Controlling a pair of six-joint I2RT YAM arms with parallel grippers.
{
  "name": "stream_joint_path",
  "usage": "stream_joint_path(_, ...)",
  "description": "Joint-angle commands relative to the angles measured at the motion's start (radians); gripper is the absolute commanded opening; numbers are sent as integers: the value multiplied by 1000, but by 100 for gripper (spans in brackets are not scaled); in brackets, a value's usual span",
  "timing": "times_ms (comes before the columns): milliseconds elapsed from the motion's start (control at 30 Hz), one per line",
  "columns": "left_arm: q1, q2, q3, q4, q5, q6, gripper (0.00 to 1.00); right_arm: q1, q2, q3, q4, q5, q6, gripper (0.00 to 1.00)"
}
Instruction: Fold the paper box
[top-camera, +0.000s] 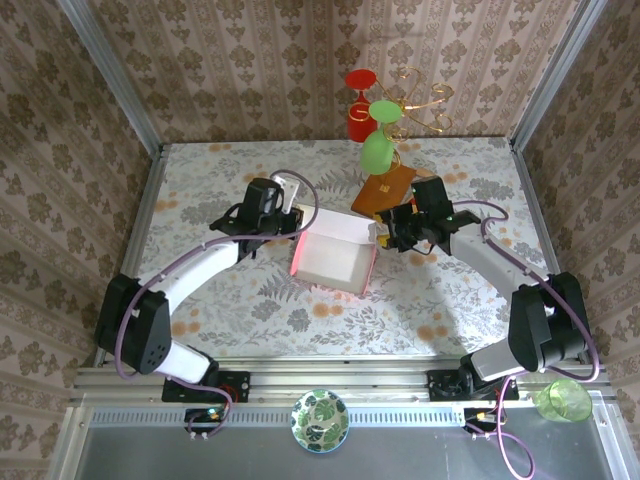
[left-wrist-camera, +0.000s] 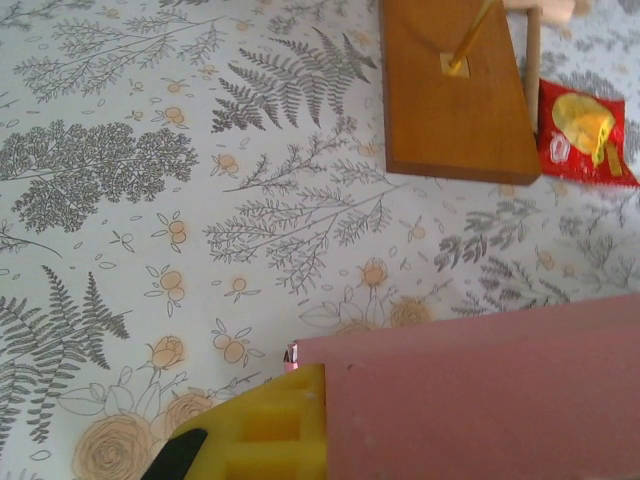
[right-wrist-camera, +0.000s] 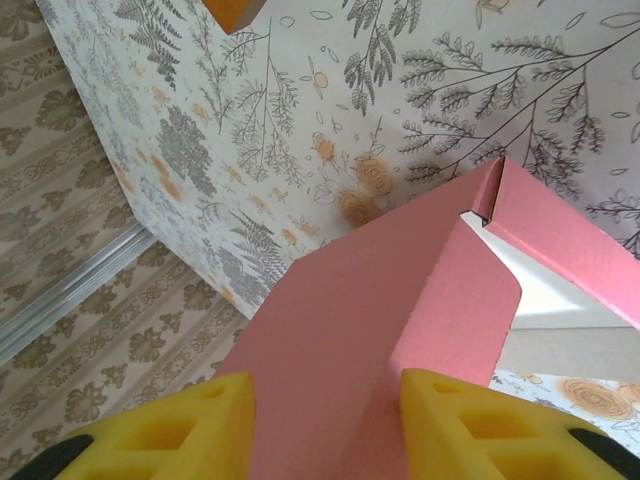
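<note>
Your left hand (top-camera: 292, 222) is clamping fully closed on the paper box (top-camera: 335, 258), gripping the pink wall at the box's far left corner. In the left wrist view, one yellow pad (left-wrist-camera: 265, 435) is lying tight against the pink outer face. Your right hand (right-wrist-camera: 328, 385) is standing partly open at the box's far right corner. Its two yellow pads (right-wrist-camera: 480, 420) are straddling a creased pink flap that is filling the gap between them, and I cannot tell whether either pad is pressing on the cardboard. The box is sitting around the middle of the counter (top-camera: 230, 300), open side up and showing its white inner floor, with its walls already standing. Just beyond its far right corner, toward the counter's far edge, a brown board (top-camera: 385, 190) is lying flat. A small red-yellow packet (left-wrist-camera: 585, 130) is lying on the counter near that board's edge.
</note>
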Motion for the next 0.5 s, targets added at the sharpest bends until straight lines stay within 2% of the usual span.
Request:
stream_joint_path(0, -7, 14, -26, 94, 5, -131, 0, 8, 30, -18, 48, -33, 37, 41)
stream_joint_path(467, 11, 17, -134, 307, 27, -176, 0, 8, 152, 18, 190, -32, 5, 33)
